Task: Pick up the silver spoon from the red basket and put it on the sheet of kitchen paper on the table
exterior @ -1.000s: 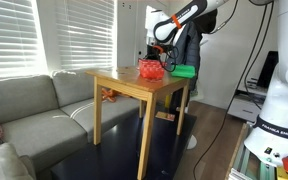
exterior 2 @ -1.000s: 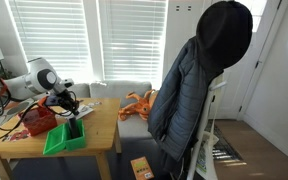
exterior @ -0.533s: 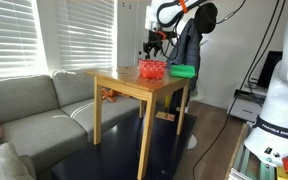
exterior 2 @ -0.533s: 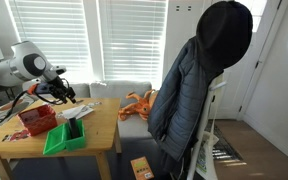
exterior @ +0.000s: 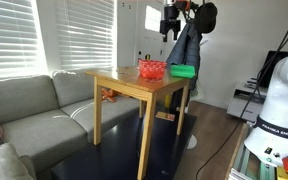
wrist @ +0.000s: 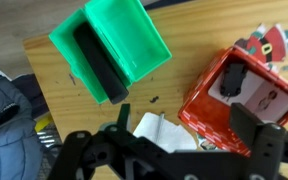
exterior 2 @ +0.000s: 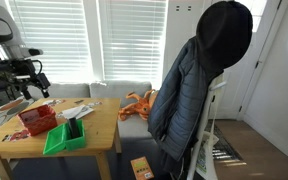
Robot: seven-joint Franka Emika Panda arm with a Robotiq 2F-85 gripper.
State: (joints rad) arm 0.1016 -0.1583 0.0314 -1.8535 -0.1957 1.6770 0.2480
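Observation:
My gripper (exterior: 170,24) hangs high above the table (exterior: 124,84), open and holding nothing, as also seen in the exterior view from the opposite side (exterior 2: 28,76). In the wrist view the gripper (wrist: 184,114) looks down with both dark fingers (wrist: 123,113) spread apart. Below lies the sheet of kitchen paper (wrist: 154,132), white, beside the red basket (wrist: 239,110). A thin silver spoon (wrist: 161,122) rests across the paper. The red basket (exterior: 152,69) stands at the table's near side, and in an exterior view the paper (exterior 2: 72,113) lies next to the basket (exterior 2: 39,119).
A green box (wrist: 109,45) with a black block in it stands beside the paper, visible in both exterior views (exterior: 184,71) (exterior 2: 64,136). The basket holds a black item on a white card (wrist: 246,88). A grey sofa (exterior: 29,110) stands beside the table; a coat (exterior 2: 199,85) hangs near its other side.
The gripper went from shut to open and rose well above the table, away from the basket and the paper.

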